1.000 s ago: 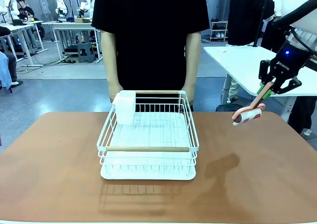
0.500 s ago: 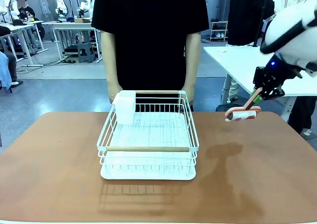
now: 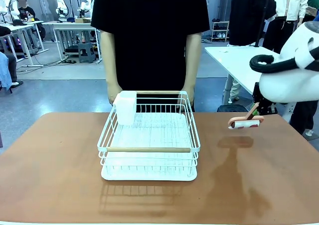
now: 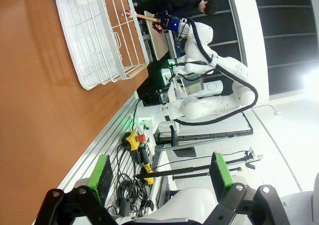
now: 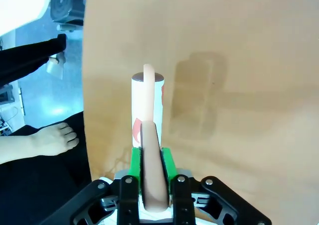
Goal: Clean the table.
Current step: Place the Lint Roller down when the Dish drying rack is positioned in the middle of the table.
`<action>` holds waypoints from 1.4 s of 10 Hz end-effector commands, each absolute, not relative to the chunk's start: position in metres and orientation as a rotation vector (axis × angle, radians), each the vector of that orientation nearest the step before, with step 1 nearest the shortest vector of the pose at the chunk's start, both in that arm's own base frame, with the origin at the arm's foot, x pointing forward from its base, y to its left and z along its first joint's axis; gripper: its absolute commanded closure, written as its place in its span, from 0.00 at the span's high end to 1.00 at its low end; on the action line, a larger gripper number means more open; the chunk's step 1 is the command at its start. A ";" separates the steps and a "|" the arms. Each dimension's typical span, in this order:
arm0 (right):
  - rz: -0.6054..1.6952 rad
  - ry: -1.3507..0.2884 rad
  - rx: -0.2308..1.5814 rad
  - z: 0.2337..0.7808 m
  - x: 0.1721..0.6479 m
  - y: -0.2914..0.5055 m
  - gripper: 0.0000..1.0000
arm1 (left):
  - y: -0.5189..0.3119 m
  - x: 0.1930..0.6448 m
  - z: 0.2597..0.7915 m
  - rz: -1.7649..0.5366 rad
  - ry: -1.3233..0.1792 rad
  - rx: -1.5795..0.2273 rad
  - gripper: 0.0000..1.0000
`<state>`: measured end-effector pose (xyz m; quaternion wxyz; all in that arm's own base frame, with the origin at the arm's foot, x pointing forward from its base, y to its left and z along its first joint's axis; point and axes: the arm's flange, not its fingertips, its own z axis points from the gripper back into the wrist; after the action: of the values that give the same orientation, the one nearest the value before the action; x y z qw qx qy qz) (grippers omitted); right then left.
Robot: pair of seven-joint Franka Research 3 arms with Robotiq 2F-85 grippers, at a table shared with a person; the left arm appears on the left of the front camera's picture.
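Terracotta table (image 3: pixel 60 175) needs the white lint roller (image 3: pixel 245 123), clamped by its pink handle in the right gripper (image 5: pixel 149 160), lowered flat; left gripper (image 4: pixel 159 172) gapes idle.

The reddish-brown table (image 3: pixel 60 155) bears a white wire rack (image 3: pixel 149 140) near its middle.

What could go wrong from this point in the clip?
The right gripper holds the lint roller only by its thin handle, in the air over the table; pressing down could twist or slip it. The rack sits mid-table, so a wide sweep might clip it. The person's hand is near the edge.
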<state>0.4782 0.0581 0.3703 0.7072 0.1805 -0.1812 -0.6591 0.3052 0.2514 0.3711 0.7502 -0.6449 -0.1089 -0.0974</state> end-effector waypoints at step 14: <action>-1.320 -0.209 0.433 0.402 0.428 0.068 1.00 | 0.254 0.304 0.371 -0.209 -0.244 -1.403 1.00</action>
<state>0.4349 0.0778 0.3935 0.7391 0.1854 -0.1127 -0.6377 0.3052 0.2514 0.3711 0.7502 -0.6449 -0.1089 -0.0974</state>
